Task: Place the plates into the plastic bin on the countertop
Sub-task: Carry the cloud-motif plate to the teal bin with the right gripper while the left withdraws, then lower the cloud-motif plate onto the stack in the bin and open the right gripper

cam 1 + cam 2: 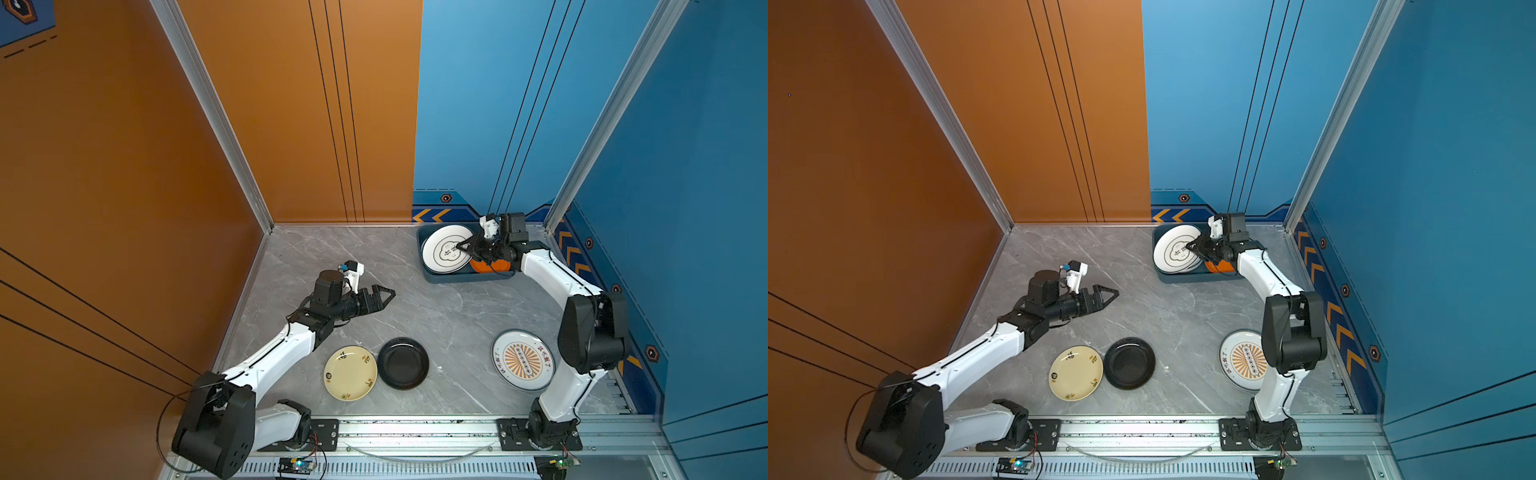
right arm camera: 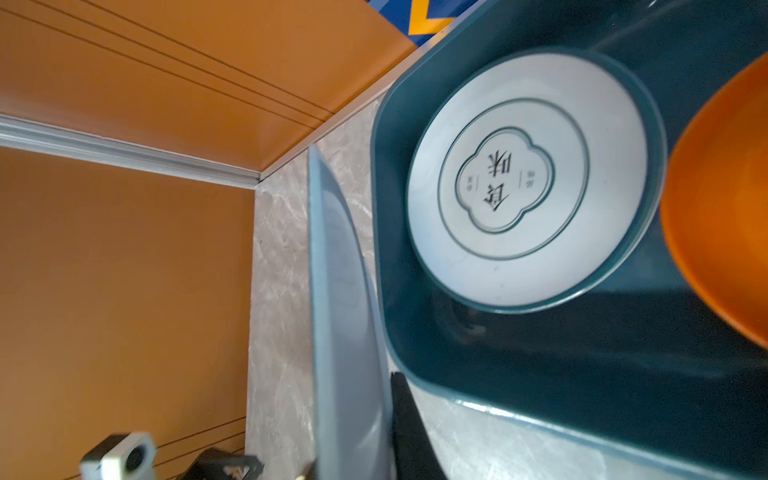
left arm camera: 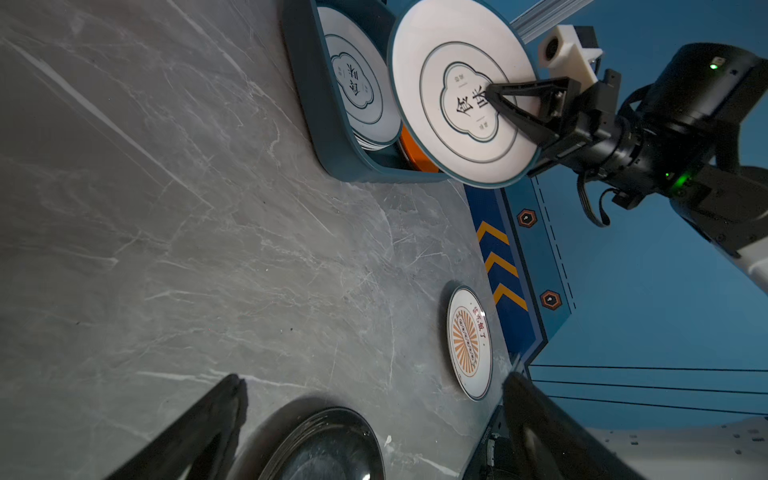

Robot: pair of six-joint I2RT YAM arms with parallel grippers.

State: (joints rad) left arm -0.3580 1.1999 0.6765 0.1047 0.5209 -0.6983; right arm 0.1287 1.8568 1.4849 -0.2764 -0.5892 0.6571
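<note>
My right gripper [image 3: 490, 89] was shut tight on the edge of a round, glossy white plate with dark rings [image 3: 449, 54]. The plate hung just above the dark teal-blue plastic bin [image 3: 328, 137], over a twin plate [image 3: 361, 87] that lay flat inside beside a plain orange plate [image 2: 723, 216]. The way, I judged, was straight down. My left gripper [image 1: 384, 297] stood wide open and empty, well apart from the bin, above the grey marble-look countertop [image 1: 332, 257].
</note>
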